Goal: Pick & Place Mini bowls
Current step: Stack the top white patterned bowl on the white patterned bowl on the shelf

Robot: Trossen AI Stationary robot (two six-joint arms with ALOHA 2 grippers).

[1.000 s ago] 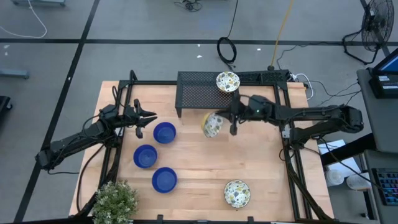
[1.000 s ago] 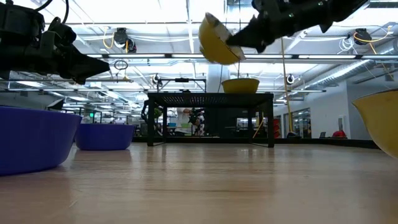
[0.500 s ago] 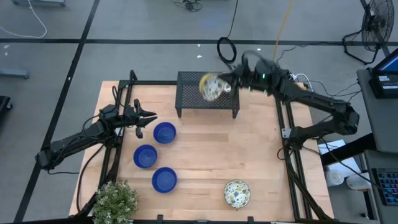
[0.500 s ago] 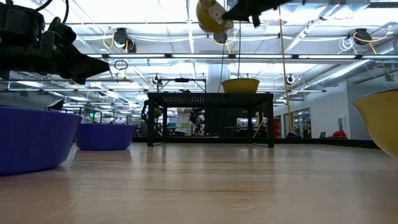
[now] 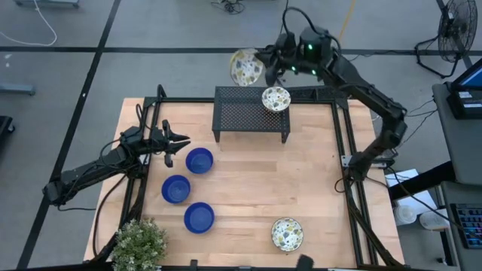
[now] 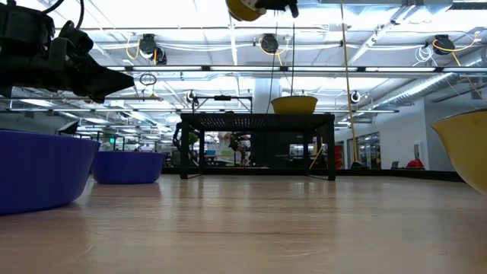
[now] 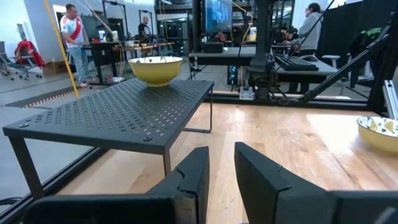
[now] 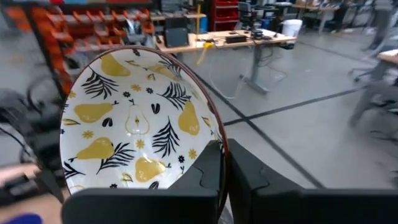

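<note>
My right gripper (image 5: 265,63) is raised high over the table's far edge, beyond the black mesh rack (image 5: 241,114), shut on a patterned bowl (image 5: 246,68) that is white inside with yellow pears and yellow outside. A second patterned bowl (image 5: 276,98) stands by its base on the rack's right end. A third (image 5: 287,233) sits on the table near its near edge. Three blue bowls (image 5: 199,160) (image 5: 175,189) (image 5: 199,217) rest on the table's left half. My left gripper (image 5: 183,142) waits open, above the table just left of the farthest blue bowl. My right gripper pinches the patterned bowl's rim (image 8: 219,144), one finger on the patterned inner side and one on the outer side. The bowl (image 8: 138,121) is lifted clear, far above the table, and tipped on edge with its inside turned toward the wrist camera.
A potted plant (image 5: 139,244) stands at the table's near left corner. The black frame rails (image 5: 340,143) run along the table's sides. Bare wood (image 5: 256,177) lies between the blue bowls and the right rail. People stand in the room beyond the table.
My right gripper has carried the patterned bowl up from above the table in front of the rack, over the rack and toward the far edge, rising all the way. The bowl stayed in the hold and tipped more on edge.
</note>
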